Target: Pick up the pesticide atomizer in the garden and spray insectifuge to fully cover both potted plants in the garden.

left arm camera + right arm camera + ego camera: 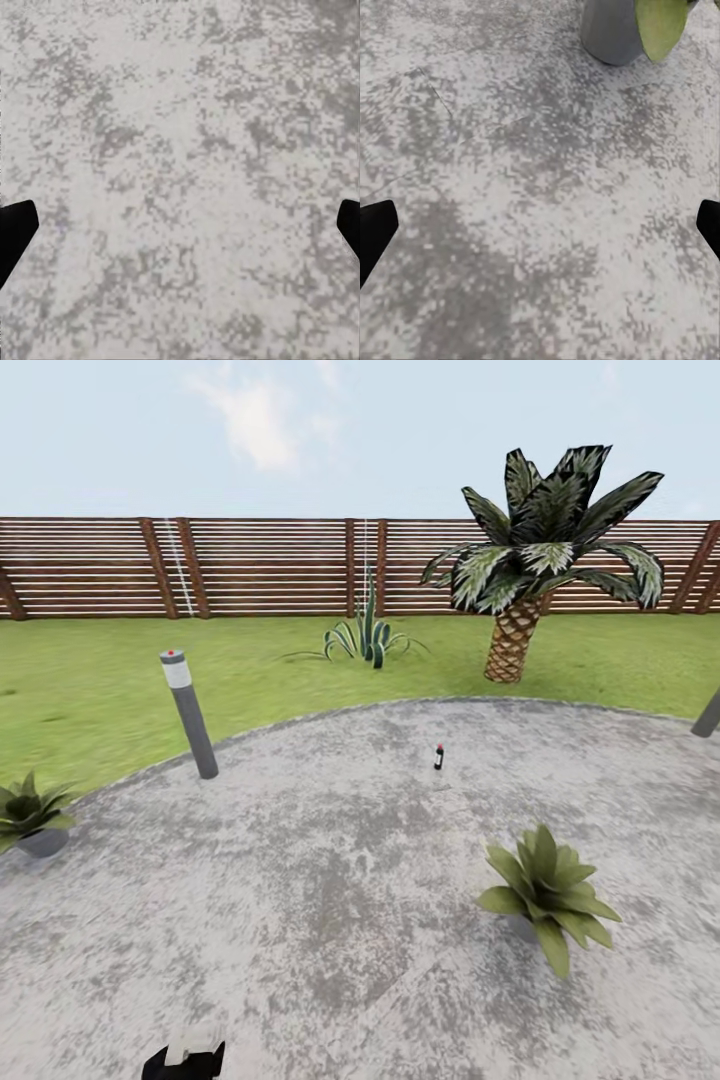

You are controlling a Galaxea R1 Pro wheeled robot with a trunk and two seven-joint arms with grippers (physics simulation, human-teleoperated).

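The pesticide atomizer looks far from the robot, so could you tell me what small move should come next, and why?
Probably drive forward over the patio toward the pesticide atomizer. It stands upright well beyond both potted plants, while both grippers hang open and empty above bare stone.

Mottled stone patio (330,920), atomizer (438,757), two potted plants (548,895), bollard (189,714)
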